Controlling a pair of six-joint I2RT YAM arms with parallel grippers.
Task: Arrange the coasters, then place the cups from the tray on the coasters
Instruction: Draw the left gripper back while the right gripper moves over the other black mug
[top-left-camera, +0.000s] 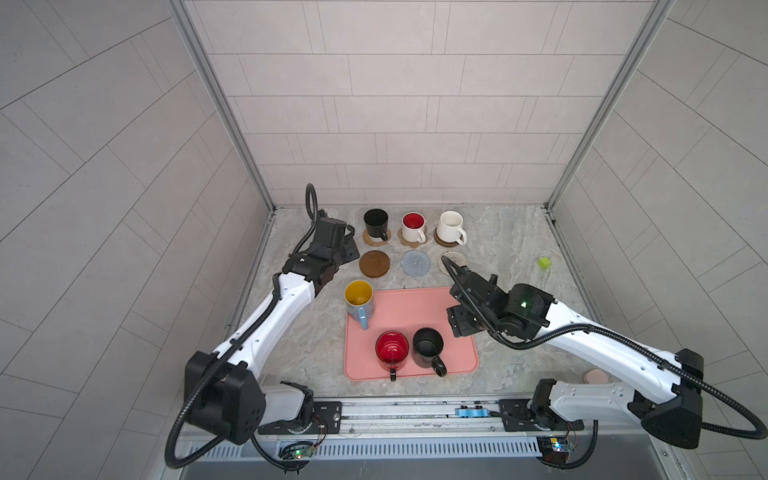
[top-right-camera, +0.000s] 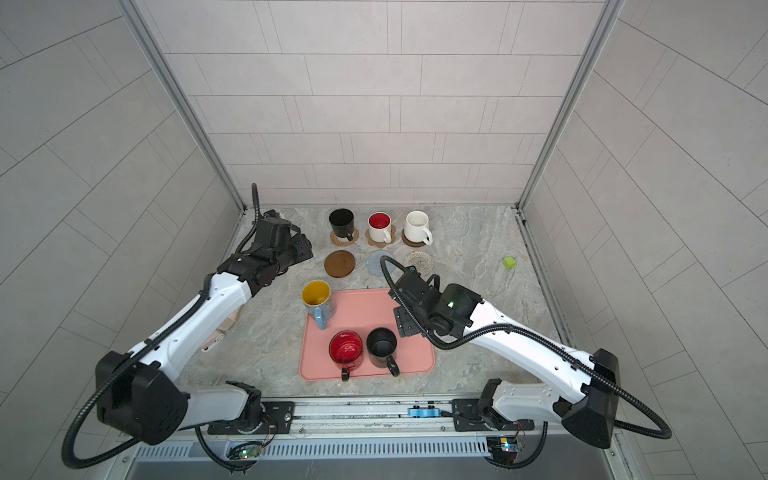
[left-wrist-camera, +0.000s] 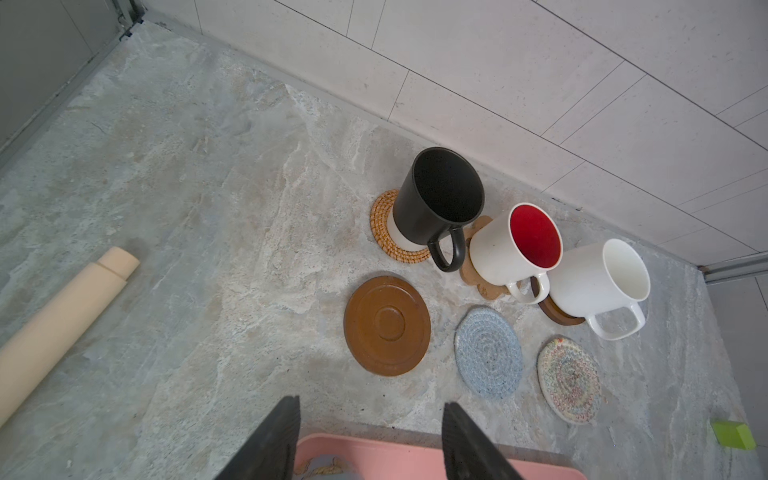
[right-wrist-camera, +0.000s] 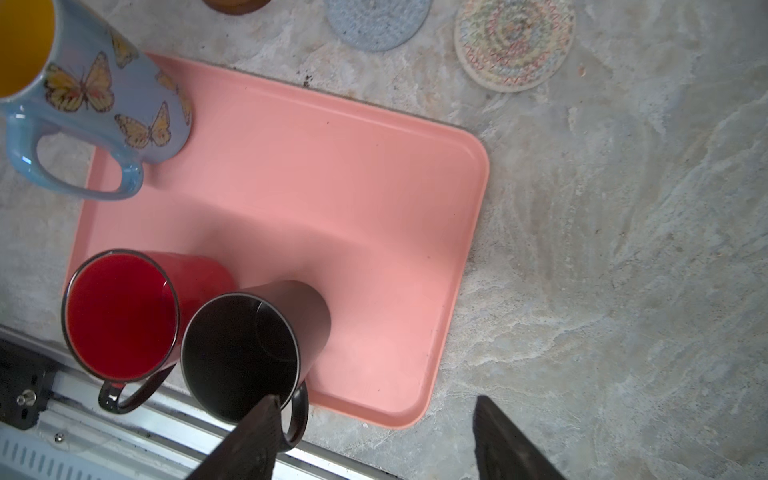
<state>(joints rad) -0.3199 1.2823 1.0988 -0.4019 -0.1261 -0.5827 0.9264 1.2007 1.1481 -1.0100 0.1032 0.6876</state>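
Bright, even, diffuse light from above. Both top views are fairly sharp. Seams of the wall (top-left-camera: 395, 104) bow toward the edges of these views, and shadows stay faint. In the wrist views the dark tips of the left gripper (left-wrist-camera: 371, 402) and right gripper (right-wrist-camera: 376, 398) are out of focus. A broad soft shadow crosses the tray (right-wrist-camera: 353, 145); small glints mark the red cup (top-left-camera: 392, 347).

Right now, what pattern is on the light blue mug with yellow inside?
Yellow-orange butterflies cover the light blue mug, clearest in the right wrist view.
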